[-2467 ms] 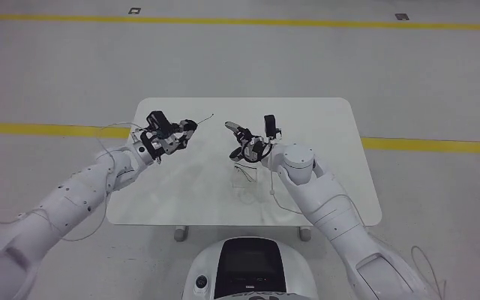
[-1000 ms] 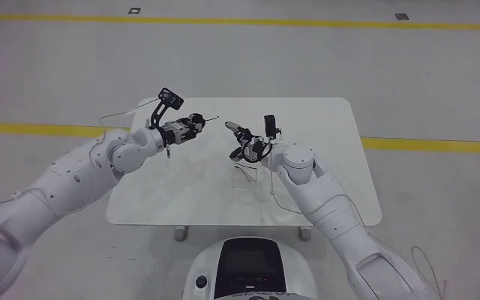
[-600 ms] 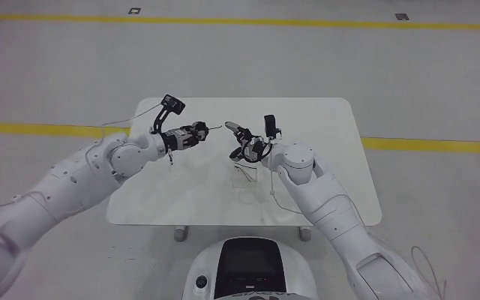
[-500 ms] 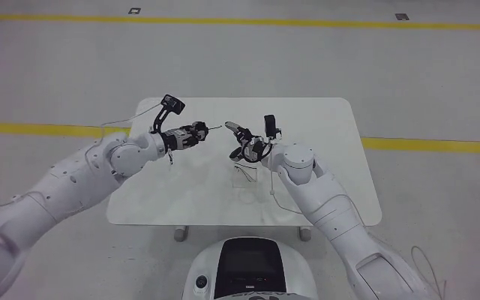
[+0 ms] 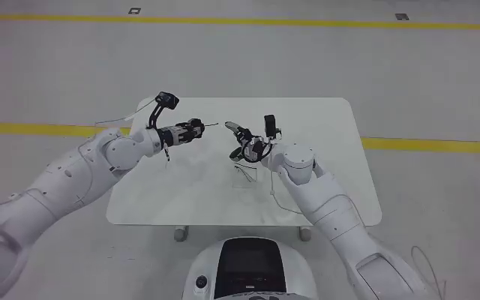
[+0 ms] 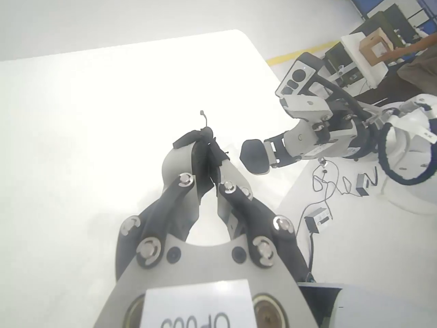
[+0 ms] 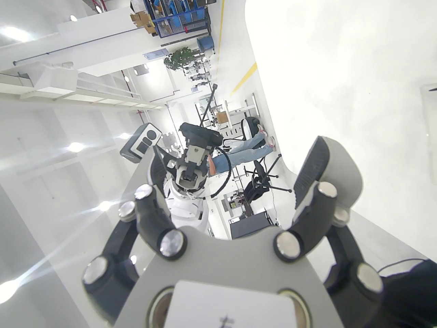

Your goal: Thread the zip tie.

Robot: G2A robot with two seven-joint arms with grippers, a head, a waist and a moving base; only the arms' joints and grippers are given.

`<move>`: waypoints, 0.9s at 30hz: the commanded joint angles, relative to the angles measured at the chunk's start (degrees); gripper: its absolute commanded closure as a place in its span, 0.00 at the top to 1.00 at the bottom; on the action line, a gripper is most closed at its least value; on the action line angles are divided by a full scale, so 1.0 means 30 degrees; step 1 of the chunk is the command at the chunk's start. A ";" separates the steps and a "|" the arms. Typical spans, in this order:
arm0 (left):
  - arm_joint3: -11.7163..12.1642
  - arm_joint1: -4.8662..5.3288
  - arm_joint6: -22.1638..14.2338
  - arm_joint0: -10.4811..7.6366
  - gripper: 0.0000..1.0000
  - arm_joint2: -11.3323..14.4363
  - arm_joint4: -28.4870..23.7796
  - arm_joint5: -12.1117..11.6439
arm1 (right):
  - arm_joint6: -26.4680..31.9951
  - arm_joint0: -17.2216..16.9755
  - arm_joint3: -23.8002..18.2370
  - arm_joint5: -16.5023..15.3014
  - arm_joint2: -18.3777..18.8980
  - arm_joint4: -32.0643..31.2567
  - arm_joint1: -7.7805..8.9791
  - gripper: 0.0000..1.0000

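Table (image 5: 322, 154) — L end effector (image 6: 205, 144) pinches zip tie (image 6: 204, 121), R end effector (image 7: 235, 158) spread.

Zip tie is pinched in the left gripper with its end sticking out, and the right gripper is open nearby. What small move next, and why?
Probably ease the left gripper toward the right gripper until the zip tie end lies between its open jaws. The tie's free end points that way, with a gap between the two above the table.
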 commanded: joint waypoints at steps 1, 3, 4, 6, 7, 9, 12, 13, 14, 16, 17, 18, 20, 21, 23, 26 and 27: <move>0.0202 -0.0057 -0.0457 0.0037 0.00 -0.0227 -0.0193 0.0000 | 0.0290 -0.0220 -0.0244 -0.0441 0.0215 0.0188 0.0059 1.00; 0.0273 -0.0110 -0.0902 0.0173 0.00 -0.0490 -0.0489 0.0000 | 0.1224 -0.0335 -0.0508 -0.0799 0.0566 -0.0258 0.0263 1.00; 0.0303 -0.0120 -0.1039 0.0223 0.00 -0.0617 -0.0521 0.0000 | 0.1685 -0.0394 -0.0591 -0.0975 0.0850 -0.0192 0.0355 1.00; 0.0289 -0.0124 -0.1371 0.0406 0.00 -0.0902 -0.0633 0.0000 | 0.2777 -0.0439 -0.0602 -0.1229 0.1541 -0.0202 0.0593 1.00; 0.0280 -0.0118 -0.1484 0.0492 0.00 -0.1032 -0.0666 0.0000 | 0.3074 -0.0450 -0.0599 -0.1278 0.1825 -0.0170 0.0679 1.00; 0.0202 -0.0101 -0.1849 0.0737 0.00 -0.1348 -0.0949 0.0000 | 0.4201 -0.0417 -0.0611 -0.1390 0.2361 -0.0191 0.0888 1.00; 0.0060 -0.0057 -0.2575 0.1109 0.00 -0.1920 -0.1682 0.0000 | 0.5171 -0.0338 -0.0646 -0.1568 0.2853 -0.1087 0.1187 1.00; 0.0225 -0.0039 -0.2523 0.1202 0.00 -0.2145 -0.1734 0.0000 | 0.5113 -0.0344 -0.0641 -0.1636 0.3048 -0.1345 0.1267 1.00; 0.0414 -0.0033 -0.2276 0.1238 0.00 -0.2296 -0.1192 0.0000 | 0.4238 -0.0396 -0.0700 -0.1797 0.3415 -0.1501 0.1321 1.00; 0.0440 -0.0036 -0.2091 0.1233 0.00 -0.2334 -0.0854 0.0000 | 0.4238 -0.0396 -0.0700 -0.1797 0.3415 -0.1501 0.1321 1.00; 0.0440 -0.0036 -0.2091 0.1233 0.00 -0.2334 -0.0854 0.0000 | 0.4238 -0.0396 -0.0700 -0.1797 0.3415 -0.1501 0.1321 1.00; 0.0440 -0.0036 -0.2091 0.1233 0.00 -0.2334 -0.0854 0.0000 | 0.4238 -0.0396 -0.0700 -0.1797 0.3415 -0.1501 0.1321 1.00; 0.0440 -0.0036 -0.2091 0.1233 0.00 -0.2334 -0.0854 0.0000 | 0.4238 -0.0396 -0.0700 -0.1797 0.3415 -0.1501 0.1321 1.00; 0.0440 -0.0036 -0.2091 0.1233 0.00 -0.2334 -0.0854 0.0000 | 0.4238 -0.0396 -0.0700 -0.1797 0.3415 -0.1501 0.1321 1.00; 0.0440 -0.0036 -0.2091 0.1233 0.00 -0.2334 -0.0854 0.0000 | 0.4238 -0.0396 -0.0700 -0.1797 0.3415 -0.1501 0.1321 1.00; 0.0593 -0.0079 -0.2792 0.1430 0.00 -0.2505 -0.1731 0.0000 | 0.4232 -0.0694 -0.0892 -0.2228 0.3465 -0.1585 0.1379 1.00; 0.0722 -0.0100 -0.3388 0.1378 0.00 -0.2640 -0.2292 0.0000 | 0.4316 -0.0790 -0.0993 -0.2422 0.3548 -0.1747 0.1434 1.00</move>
